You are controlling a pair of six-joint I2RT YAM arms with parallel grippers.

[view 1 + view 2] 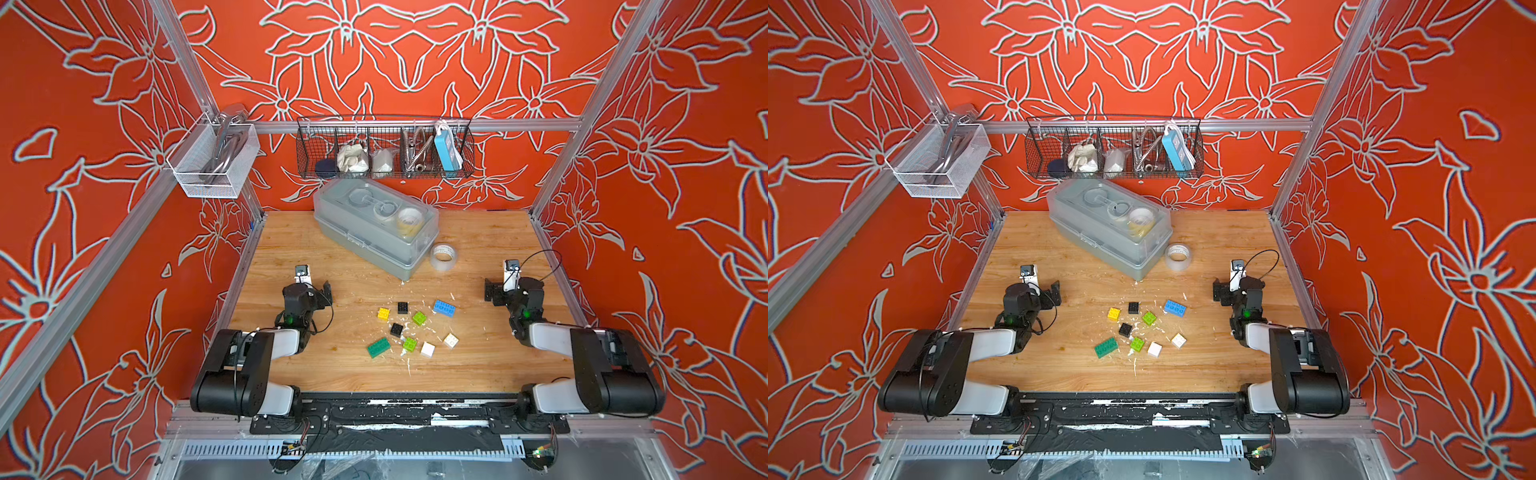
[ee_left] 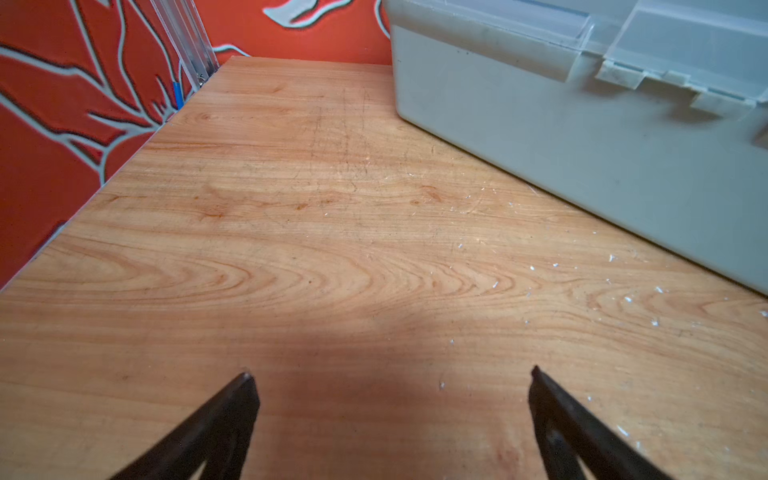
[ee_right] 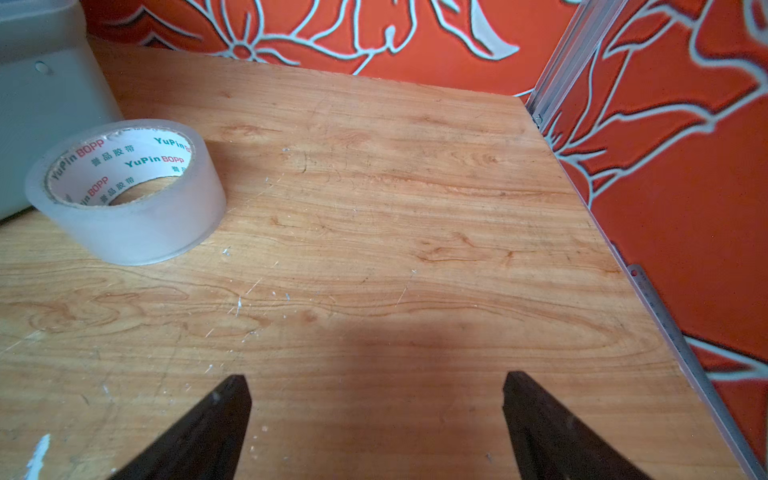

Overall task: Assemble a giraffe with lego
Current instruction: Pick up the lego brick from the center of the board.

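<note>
At the left, the left arm point(image 1: 266, 345) is held folded near the table point(image 1: 340, 374) edge. Its jaws are spread wide and empty over bare wood, as the left wrist view shows. This is judged a waiting pose that keeps the middle unobstructed.

Between the arms the lego point(image 1: 409, 330) is scattered loose on the table. Nothing is joined, so no giraffe is yet built. From the left are found a dark green brick point(image 1: 379, 347), a yellow brick point(image 1: 383, 313), two black bricks point(image 1: 396, 330), two lime bricks point(image 1: 419, 318), a white cube point(image 1: 427, 349), a blue brick point(image 1: 444, 308) and another white cube point(image 1: 451, 340). The pieces lie apart from one another, so each can probably be pinched singly. White flecks are strewn among them.

Further back, a grey box point(image 1: 376, 232) is set aslant, with a tape roll point(image 1: 443, 257) just beside it. Both are well apart from the bricks and judged no part of the build.

At the right, the right arm point(image 1: 552, 336) is posed likewise, its jaws spread and empty.
</note>
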